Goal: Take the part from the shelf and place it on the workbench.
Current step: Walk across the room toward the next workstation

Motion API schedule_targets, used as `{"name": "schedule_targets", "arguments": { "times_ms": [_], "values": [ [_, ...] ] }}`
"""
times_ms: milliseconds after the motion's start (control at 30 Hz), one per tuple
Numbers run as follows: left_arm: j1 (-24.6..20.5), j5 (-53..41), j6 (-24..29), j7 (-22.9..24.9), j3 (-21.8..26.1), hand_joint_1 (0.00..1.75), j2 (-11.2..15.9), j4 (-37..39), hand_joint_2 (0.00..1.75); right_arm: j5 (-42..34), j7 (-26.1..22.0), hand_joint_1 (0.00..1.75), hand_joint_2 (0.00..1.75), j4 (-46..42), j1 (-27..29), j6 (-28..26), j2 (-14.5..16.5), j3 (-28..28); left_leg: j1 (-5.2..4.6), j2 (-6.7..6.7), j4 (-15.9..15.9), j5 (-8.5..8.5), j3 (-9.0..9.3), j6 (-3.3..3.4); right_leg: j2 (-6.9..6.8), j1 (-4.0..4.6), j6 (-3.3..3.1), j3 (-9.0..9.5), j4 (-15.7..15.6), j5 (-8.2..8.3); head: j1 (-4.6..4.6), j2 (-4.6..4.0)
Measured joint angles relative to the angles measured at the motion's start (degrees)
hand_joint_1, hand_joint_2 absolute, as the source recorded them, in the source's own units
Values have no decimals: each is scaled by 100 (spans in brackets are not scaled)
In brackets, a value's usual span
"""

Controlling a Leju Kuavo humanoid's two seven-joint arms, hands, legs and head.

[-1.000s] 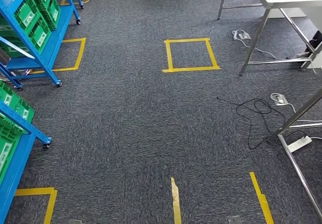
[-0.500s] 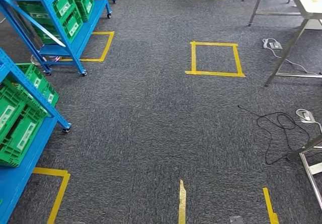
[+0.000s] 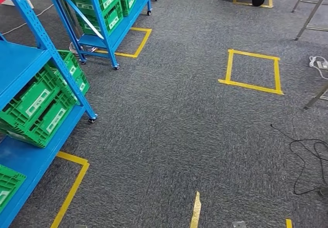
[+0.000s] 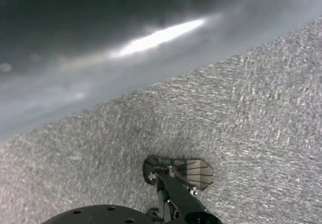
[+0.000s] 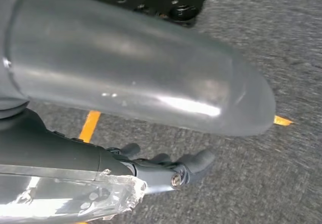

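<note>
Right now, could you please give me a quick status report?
Right hand hangs over carpet, fingers apart, holding nothing. Blue shelf with green crates ahead-left; crate contents too small to tell. Black cable loose, far right.

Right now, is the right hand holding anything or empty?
Empty: the right hand has its dark fingers apart above the carpet, nothing between them.

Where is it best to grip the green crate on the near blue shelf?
Probably grip the green crate by its rim at the labelled end, coming from the aisle side: that end faces outward, while the blue shelf board overhangs its back.
</note>
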Motion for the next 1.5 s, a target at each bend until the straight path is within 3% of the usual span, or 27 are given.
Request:
{"name": "schedule_targets", "arguments": {
  "times_ms": [67, 133, 200, 267, 300, 333, 367, 433, 500, 567, 633, 667, 733, 800, 833, 867, 933, 1000, 1067, 1100, 1167, 1233, 1300, 1333, 1400, 1433, 1500],
  "values": [
    [22, -4, -1, 7, 0, 0, 1, 0, 0, 6, 1, 0, 0, 0, -3, -6, 2, -1, 17, -76, 16, 4, -45, -54, -90, 9, -58, 29, -28, -2, -2, 0],
    [33, -9, -1, 10, 0, 0, 3, 0, 0, 5, 0, 0, 0, 0, -2, -14, 4, -1, 15, 111, 199, -108, -136, -109, -213, 4, -118, 64, -56, -3, -31, 0],
    [10, -14, 0, 11, -1, 0, 1, 0, 0, 4, 0, 0, 0, 0, 13, -22, 4, -1, 15, 418, 811, -399, -452, -159, -369, 17, -173, 104, -73, -33, -68, 0],
    [-2, -16, 0, 13, 0, 0, -7, 0, 0, 4, 0, 0, 0, 0, 27, -27, 4, -1, 35, 538, 1537, -631, -860, -181, -540, 44, -203, 140, -73, -80, -75, 0],
    [7, -18, 0, 14, 0, 0, -11, 0, 0, 4, 0, 0, 0, 0, 30, -28, 4, -1, 41, 555, 1686, -605, -961, -177, -615, 56, -207, 168, -73, -108, -76, 0],
    [21, -20, 0, 16, -1, 0, -15, 0, 0, 4, 0, 0, 0, 0, 29, -28, 4, -1, 39, 567, 1615, -471, -946, -158, -682, 66, -207, 205, -73, -140, -75, 0],
    [34, -21, 0, 17, -1, 0, -15, 0, 0, 4, 0, 0, 0, 0, 28, -29, 4, -1, 25, 596, 1339, -261, -820, -120, -745, 74, -203, 255, -75, -176, -77, 0],
    [32, -33, 1, 18, -1, 0, -5, 0, 0, 5, -1, 0, 0, 0, 26, -29, 12, -1, -58, 821, 594, 66, -432, 0, -873, 90, -175, 335, -87, -269, -76, 0],
    [4, -47, 3, 17, -1, 0, 7, 0, 0, 6, -1, 0, 0, 0, 17, -28, 22, -1, -139, 1002, 154, 65, -189, 93, -1005, 103, -121, 426, -103, -340, -80, 0],
    [4, -52, 4, 18, -1, 0, 10, 0, 0, 6, -1, 0, 0, 1, -7, -28, 27, -1, -148, 922, 40, -10, -114, 142, -1104, 99, -48, 548, -97, -335, -93, 0],
    [32, -57, 1, 21, -1, 0, 14, 0, 0, 6, -3, 0, 0, 1, -34, -29, 27, 0, -108, 798, -33, 1, -2, 184, -940, 80, 6, 535, 84, -399, -87, -1],
    [29, -60, -1, 24, 0, 0, 14, 0, 0, 5, -3, 0, 0, 1, -40, -31, 27, 1, -83, 734, -52, 6, 55, 198, -788, 71, 26, 408, 327, -493, -77, -2],
    [6, -63, -6, 25, 1, 0, 5, 0, 0, 5, -2, 0, 0, 0, -25, -33, 25, 1, -57, 590, -62, -28, 99, 220, -520, 54, 61, -48, 1042, -766, -60, -2],
    [12, -66, -13, 25, 1, 0, -15, 0, 0, 5, -2, 0, 0, 0, 2, -36, 23, 1, -44, 428, -60, -90, 158, 211, -463, 44, 99, -468, 1480, -961, -56, -1],
    [27, -68, -15, 26, 1, 0, -24, 0, 0, 5, -2, 0, 0, 0, 10, -38, 21, 0, -33, 348, -58, -132, 211, 193, -455, 40, 118, -560, 1436, -914, -56, -2],
    [42, -69, -15, 26, 1, 0, -32, 0, 0, 5, -2, 0, 0, 0, 16, -40, 19, -1, -18, 270, -55, -181, 280, 168, -435, 30, 139, -564, 1215, -738, -56, -2],
    [47, -69, -15, 26, 1, 0, -36, 0, 0, 5, -2, 0, 0, 1, 33, -43, 14, 0, 6, 131, -41, -293, 410, 97, -262, -14, 186, -456, 544, -162, -44, -2],
    [34, -70, -15, 27, 1, 0, -28, 1, 0, 5, 5, 0, 0, 2, 42, -41, 11, 2, 14, 14, -13, -373, 431, 32, -95, -41, 122, -380, 165, 151, -26, -2],
    [39, -74, -15, 28, 1, 0, -22, 1, 0, 6, 12, 0, 0, 2, 47, -40, 13, 2, 20, -50, 15, -403, 395, -3, -132, -39, 1, -343, 135, 153, -16, -2],
    [46, -77, -14, 29, 1, 0, -18, 1, 0, 5, 9, 0, 0, 1, 51, -42, 14, 1, 22, -16, 73, -402, 374, -21, -185, -41, -29, -312, 127, 171, -18, -2],
    [38, -80, -11, 28, 1, 0, -14, 2, 0, 1, 2, 0, 0, 0, 53, -46, 15, -1, 20, 217, 442, -450, 182, -83, -303, -42, -85, -225, 99, 133, -42, -2],
    [13, -80, -11, 29, 1, 0, -19, 3, 0, -3, -2, 0, 0, 0, 53, -49, 15, -1, 28, 481, 1148, -699, -252, -152, -448, -24, -137, -145, 79, 69, -66, -2],
    [10, -81, -17, 43, 1, 0, -25, 4, 0, -2, -2, 0, 0, 0, 53, -48, 15, -1, 39, 556, 1669, -918, -650, -176, -580, -4, -161, -74, 76, -9, -66, -2],
    [22, -86, -24, 53, 1, 0, -27, 5, 0, -1, -2, 0, 0, 0, 53, -48, 16, -1, 41, 562, 1693, -866, -732, -169, -637, 5, -166, -30, 76, -48, -68, -2],
    [43, -102, -37, 69, 1, 0, -27, 7, 0, 2, -3, 0, 0, 0, 50, -48, 17, -1, 28, 614, 1214, -417, -623, -109, -749, 24, -165, 80, 72, -130, -69, -2],
    [46, -110, -40, 74, 1, 0, -25, 7, 0, 2, -3, 0, 0, 0, 51, -48, 19, -1, 4, 728, 866, -164, -500, -62, -803, 32, -159, 119, 65, -169, -65, -2],
    [29, -115, -45, 87, 1, 0, -20, 8, 0, 3, -4, 0, 0, 0, 53, -46, 23, -1, -85, 1008, 397, -85, -354, 28, -913, 58, -116, 189, 55, -241, -70, -2]
  ]
}}
